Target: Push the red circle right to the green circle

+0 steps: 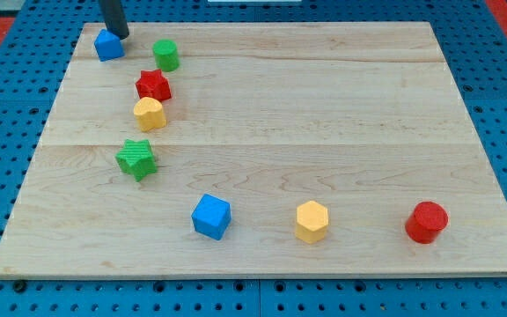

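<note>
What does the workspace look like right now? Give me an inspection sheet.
Surface: wooden board, flat.
Job's things: red circle at the view's bottom right; green circle at top left, far apart.
Clutter: blue block, red star, yellow block, green star, blue cube, yellow hexagon.
Grippers: none; my tip by the blue block's upper right.
Cables: nothing seen.
Surroundings: blue perforated base.

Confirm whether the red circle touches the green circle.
No: the red circle sits at the view's bottom right, the green circle far off at top left.
</note>
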Robot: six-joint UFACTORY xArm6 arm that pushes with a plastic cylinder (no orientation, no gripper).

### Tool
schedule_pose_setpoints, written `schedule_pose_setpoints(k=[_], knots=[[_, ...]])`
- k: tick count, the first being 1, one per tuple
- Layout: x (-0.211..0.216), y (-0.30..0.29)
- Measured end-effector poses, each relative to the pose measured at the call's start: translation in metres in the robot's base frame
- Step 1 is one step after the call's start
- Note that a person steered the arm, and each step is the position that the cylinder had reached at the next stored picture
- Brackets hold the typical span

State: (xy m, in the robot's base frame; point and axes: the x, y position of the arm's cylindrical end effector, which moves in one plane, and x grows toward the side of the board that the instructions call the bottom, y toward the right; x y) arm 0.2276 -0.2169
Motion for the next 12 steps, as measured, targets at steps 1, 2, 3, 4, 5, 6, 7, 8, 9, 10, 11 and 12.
schedule_pose_setpoints(k=[1, 2, 3, 4, 5, 6, 7, 8, 9, 10, 11, 12], knots=[[0.018, 0.0], [0.018, 0.008], [-0.024, 0.09], [-0.018, 0.206], [0.046, 0.303], [0.14, 0.392], [0.187, 0.451], [0.275, 0.521], [0.36, 0.521], [0.366, 0.474], [0.355, 0.433], [0.325, 0.383]])
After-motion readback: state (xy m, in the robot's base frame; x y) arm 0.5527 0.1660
